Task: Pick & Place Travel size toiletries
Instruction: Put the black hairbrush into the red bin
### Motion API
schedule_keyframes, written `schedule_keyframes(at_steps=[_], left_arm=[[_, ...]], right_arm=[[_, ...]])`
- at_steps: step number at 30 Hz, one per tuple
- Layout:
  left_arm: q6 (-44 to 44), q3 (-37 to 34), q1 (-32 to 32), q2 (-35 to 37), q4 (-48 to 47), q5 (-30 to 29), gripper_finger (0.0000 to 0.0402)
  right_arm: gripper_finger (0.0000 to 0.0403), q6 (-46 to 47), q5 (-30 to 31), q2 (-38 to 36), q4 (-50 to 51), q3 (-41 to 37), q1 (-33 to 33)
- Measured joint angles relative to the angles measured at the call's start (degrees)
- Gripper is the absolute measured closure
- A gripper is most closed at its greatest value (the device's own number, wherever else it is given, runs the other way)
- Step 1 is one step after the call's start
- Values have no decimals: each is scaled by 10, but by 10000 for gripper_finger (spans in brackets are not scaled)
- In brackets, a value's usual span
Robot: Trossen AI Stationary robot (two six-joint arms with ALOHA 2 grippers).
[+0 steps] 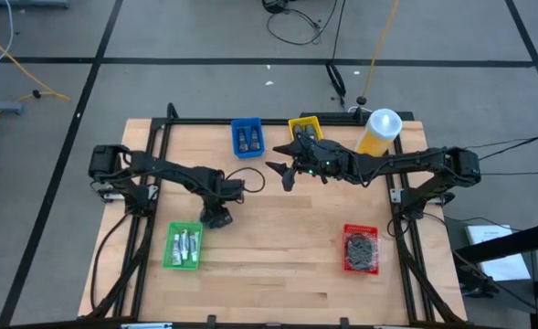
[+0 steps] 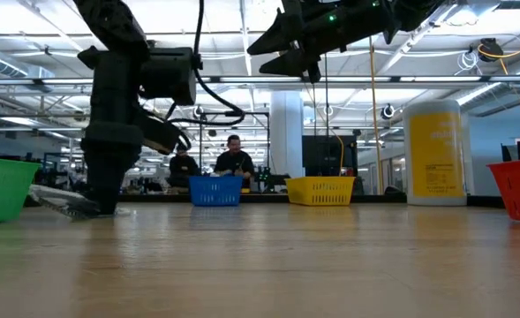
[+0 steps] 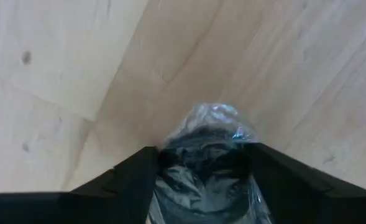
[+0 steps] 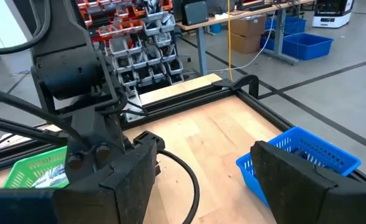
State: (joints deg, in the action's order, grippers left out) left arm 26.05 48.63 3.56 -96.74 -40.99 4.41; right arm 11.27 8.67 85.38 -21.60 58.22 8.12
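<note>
So the left gripper [image 1: 217, 218] is parked low on the pale wooden table [image 1: 278, 247], just beside the green plastic tray [image 1: 183, 246], and a small dark toiletry sealed in crinkly clear plastic wrap [image 3: 209, 163] sits between its two black fingers [image 3: 123, 183]. The packet is seen pressed right down against the wood in the left wrist view, so it's probably being grabbed off the table rather than carried yet. A few white and silver tubes [image 1: 186, 243] are already lying in the green tray, which is likely why the arm is working so close to it

The right gripper [image 1: 280, 171] is held up in the air over the middle of the table, near the blue tray [image 1: 246, 136] and the yellow tray [image 1: 304, 126], fingers spread apart and nothing held, presumably kept clear of the left arm. Dark pieces [image 1: 361, 247] are piled in the red tray [image 1: 361, 249], and a big yellow bottle with a white cap [image 1: 379, 131] is stood at the far edge
</note>
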Motion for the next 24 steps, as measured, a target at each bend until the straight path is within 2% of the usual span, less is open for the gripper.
schedule_keyframes(at_steps=[5, 13, 15, 24], left_arm=[[-46, -2, 3, 0, 29, -30, 235], [-92, -2, 22, 0, 44, -31, 382], [-95, -2, 26, 2, 43, -26, 394], [-96, 23, 33, 43, 35, -14, 400]], right_arm=[[149, 0, 1, 0, 0, 0, 0], [149, 0, 2, 0, 0, 0, 0], [149, 0, 3, 0, 0, 0, 0], [149, 0, 1, 0, 4, 0, -2]])
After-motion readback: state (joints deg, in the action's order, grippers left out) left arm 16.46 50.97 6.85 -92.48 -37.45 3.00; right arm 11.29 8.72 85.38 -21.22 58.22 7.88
